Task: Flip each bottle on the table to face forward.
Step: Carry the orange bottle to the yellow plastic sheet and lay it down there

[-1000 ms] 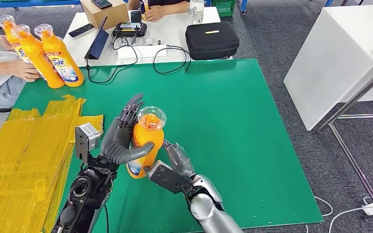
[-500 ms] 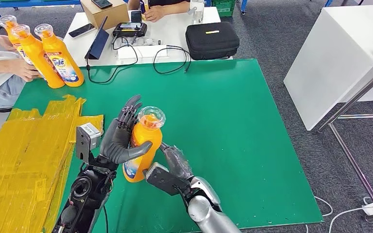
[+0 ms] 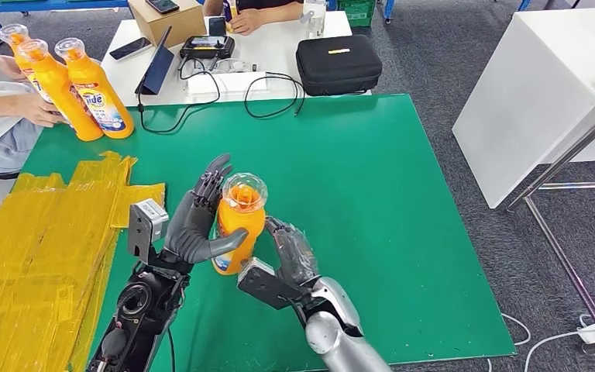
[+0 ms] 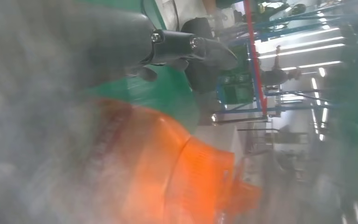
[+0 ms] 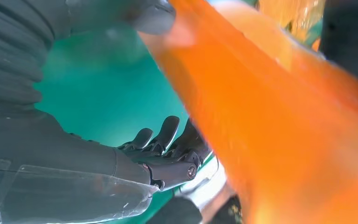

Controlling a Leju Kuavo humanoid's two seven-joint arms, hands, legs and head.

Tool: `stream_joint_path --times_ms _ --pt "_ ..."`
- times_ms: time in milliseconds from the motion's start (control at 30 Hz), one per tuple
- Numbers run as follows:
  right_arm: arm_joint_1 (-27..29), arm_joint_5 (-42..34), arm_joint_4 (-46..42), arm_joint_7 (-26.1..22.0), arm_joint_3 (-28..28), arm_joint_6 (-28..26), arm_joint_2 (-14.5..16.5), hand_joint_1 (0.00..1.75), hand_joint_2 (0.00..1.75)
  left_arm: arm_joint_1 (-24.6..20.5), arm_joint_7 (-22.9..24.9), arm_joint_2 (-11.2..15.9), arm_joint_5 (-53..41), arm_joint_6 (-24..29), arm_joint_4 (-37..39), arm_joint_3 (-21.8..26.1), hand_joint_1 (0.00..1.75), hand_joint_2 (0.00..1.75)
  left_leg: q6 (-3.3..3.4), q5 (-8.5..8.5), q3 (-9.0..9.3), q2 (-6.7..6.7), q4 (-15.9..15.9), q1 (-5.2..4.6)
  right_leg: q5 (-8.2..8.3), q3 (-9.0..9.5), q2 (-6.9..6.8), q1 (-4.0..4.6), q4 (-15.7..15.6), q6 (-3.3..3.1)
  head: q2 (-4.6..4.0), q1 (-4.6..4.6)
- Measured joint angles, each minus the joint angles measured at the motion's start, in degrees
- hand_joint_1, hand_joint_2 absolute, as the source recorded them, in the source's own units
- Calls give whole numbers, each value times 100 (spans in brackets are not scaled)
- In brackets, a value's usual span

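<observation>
Faintly, bottle (image 3: pixel 94 96) reads "ide"

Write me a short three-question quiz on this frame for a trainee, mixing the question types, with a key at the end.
1. True or false: both hands hold the orange bottle above the green mat.
2. Where do the other orange bottles stand? A) beside the black case B) at the mat's far left corner, by a person's hand C) on the yellow sheets
3. Fill in: the right hand is at the held bottle's ____ part.

Key: 1 true; 2 B; 3 lower.
</observation>
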Motion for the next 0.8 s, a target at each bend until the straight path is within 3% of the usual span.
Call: stream_joint_path --times_ms 800 --pt "-21 521 -1161 171 -164 -293 -213 175 175 20 4 4 -167 55 317 14 0 175 0 0 0 1 1 1 0 -1 1 0 0 0 0 -2"
